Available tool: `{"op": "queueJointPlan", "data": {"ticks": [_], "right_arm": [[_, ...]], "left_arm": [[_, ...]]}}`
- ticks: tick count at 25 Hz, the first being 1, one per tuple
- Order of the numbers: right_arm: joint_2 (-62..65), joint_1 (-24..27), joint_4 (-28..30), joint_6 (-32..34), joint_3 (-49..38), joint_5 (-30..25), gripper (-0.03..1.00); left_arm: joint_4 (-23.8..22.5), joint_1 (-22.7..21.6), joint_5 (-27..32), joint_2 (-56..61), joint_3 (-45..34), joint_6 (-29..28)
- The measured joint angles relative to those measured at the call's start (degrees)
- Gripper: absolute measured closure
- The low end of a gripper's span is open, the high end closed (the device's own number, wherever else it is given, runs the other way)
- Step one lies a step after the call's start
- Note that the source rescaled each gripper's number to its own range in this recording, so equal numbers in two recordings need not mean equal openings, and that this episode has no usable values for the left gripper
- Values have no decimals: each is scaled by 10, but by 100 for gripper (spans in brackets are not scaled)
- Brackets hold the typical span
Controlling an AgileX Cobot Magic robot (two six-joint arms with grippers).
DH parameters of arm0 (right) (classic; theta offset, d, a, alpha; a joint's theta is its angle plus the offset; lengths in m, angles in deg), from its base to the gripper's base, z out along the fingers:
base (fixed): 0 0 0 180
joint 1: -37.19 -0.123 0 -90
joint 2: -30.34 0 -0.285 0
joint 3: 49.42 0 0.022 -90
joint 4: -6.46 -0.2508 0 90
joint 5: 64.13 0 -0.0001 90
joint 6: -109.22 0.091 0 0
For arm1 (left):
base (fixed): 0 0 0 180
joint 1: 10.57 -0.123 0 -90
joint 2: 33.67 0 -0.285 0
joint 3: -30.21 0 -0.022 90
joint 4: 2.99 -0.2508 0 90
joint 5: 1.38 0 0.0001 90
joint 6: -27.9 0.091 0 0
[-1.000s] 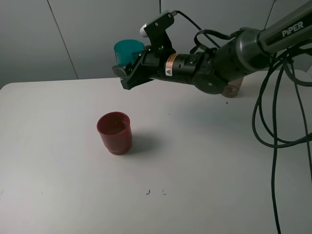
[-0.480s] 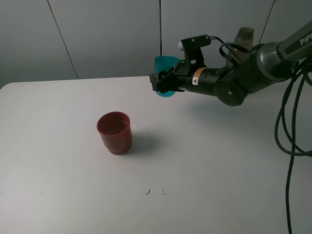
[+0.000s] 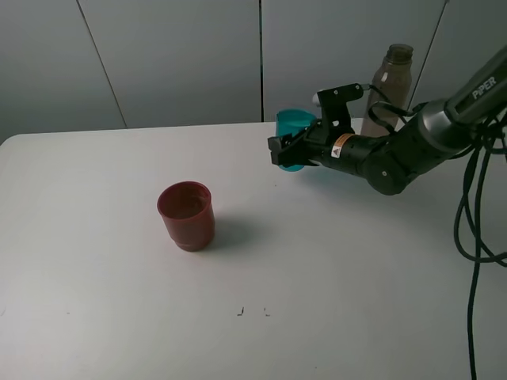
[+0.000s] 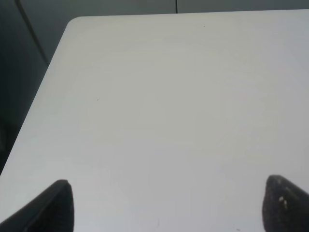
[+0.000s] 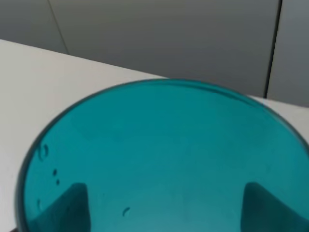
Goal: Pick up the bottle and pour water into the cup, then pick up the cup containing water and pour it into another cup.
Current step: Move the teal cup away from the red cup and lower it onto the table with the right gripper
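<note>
My right gripper (image 3: pixel 290 152) is shut on the teal cup (image 3: pixel 295 127), holding it roughly upright just over the table, right of centre at the back. In the right wrist view the cup (image 5: pixel 164 145) fills the frame, with both fingers (image 5: pixel 67 208) showing through its wall. Whether it touches the table I cannot tell. The dark red cup (image 3: pixel 187 215) stands upright on the table, left of centre and well apart from the gripper. Behind the right arm at the back right stands the smoky bottle (image 3: pixel 393 83), uncapped. My left gripper (image 4: pixel 169 210) is open over bare table.
The white table (image 3: pixel 95 261) ends at grey wall panels along the back. Black cables (image 3: pixel 475 214) hang at the right edge. Two small dark marks (image 3: pixel 252 311) sit near the front. The left wrist view shows the table's corner (image 4: pixel 72 21).
The right arm has pulled back to the right and lower, carrying the teal cup away from the space above and behind the red cup. The bottle has come into view behind the arm.
</note>
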Motion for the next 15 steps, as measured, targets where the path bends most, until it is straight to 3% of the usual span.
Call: {"op": "queueJointPlan", "data": {"ticks": [6,15], "right_arm": [[-44,3,-5,-55,21,11,89],[-69,3,-9,-60,32,45,89]], "left_arm": [[0,0,0,0,0,0],[0,0,0,0,0,-1]]}}
